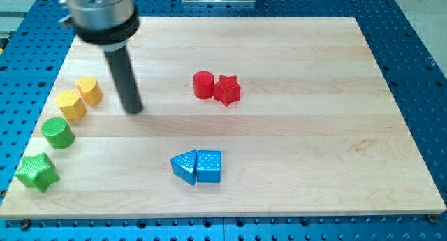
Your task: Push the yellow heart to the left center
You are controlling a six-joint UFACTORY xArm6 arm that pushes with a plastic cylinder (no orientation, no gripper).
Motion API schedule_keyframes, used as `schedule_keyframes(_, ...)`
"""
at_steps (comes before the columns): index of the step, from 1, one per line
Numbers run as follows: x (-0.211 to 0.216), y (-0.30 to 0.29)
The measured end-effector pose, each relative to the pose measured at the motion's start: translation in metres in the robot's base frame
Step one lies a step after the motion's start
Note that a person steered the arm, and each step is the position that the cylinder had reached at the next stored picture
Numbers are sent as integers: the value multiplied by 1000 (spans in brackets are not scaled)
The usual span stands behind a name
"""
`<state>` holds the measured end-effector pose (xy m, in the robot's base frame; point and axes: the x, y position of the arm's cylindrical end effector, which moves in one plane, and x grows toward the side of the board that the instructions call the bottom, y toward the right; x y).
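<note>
The yellow heart (89,90) lies near the board's left edge, a little above mid-height. A yellow hexagon-like block (72,104) touches it at lower left. My tip (133,110) rests on the board just right of the yellow heart, with a small gap between them. The dark rod rises from the tip to the view's top left.
A green cylinder (58,132) and a green star (36,172) continue the row down the left edge. A red cylinder (203,84) and red star (227,89) sit together at upper centre. A blue triangle (184,166) and blue cube-like block (209,166) sit together at lower centre.
</note>
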<state>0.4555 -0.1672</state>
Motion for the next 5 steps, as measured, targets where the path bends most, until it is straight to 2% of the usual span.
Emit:
schedule_keyframes(1,-24,-31)
schedule_keyframes(4,-101,-31)
schedule_keyframes(5,-106,53)
